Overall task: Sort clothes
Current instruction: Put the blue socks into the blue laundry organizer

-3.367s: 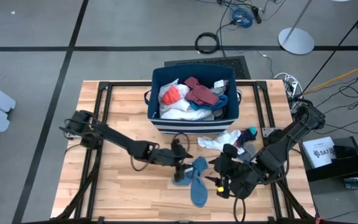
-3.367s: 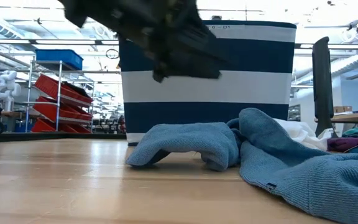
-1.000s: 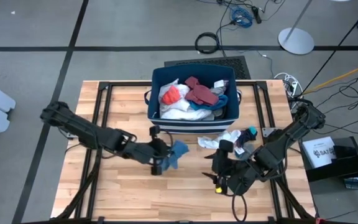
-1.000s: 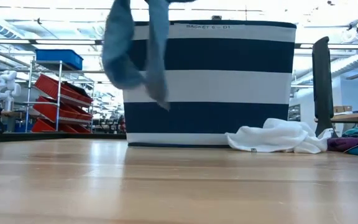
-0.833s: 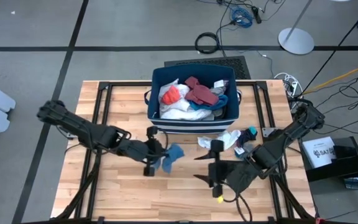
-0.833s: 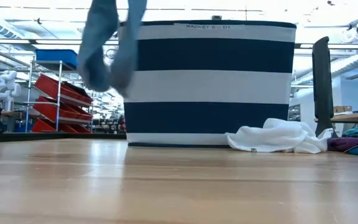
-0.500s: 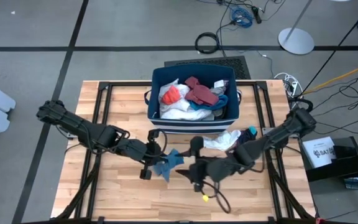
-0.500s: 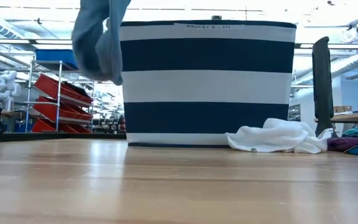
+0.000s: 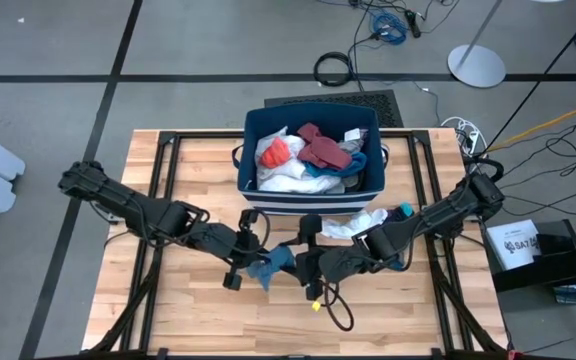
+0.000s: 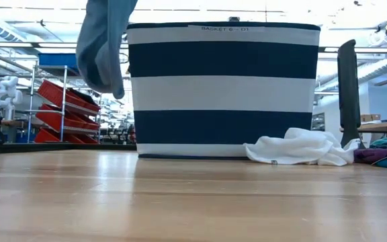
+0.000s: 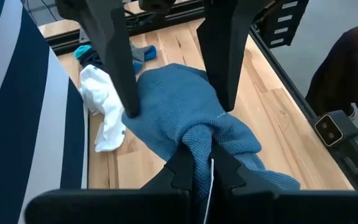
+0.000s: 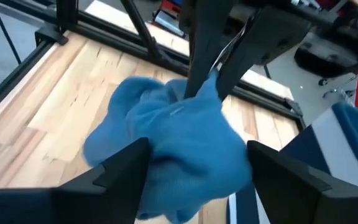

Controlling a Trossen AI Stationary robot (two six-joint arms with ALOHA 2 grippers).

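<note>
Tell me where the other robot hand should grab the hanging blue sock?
Probably the loose bulge of the blue sock that droops below the left gripper, which pinches its top. The right gripper is open and faces that bulge, a finger on each side, so coming straight in from its own side and closing on the thick fold looks best.

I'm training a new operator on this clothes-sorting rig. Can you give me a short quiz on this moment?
1. True or false: the left pincer is shut on the blue garment.
2. The right pincer is: A) open, facing the blue garment; B) inside the bin; C) holding the white garment.
3. Fill in: the white garment lies on the ____.

Key: 1 true; 2 A; 3 table.
</note>
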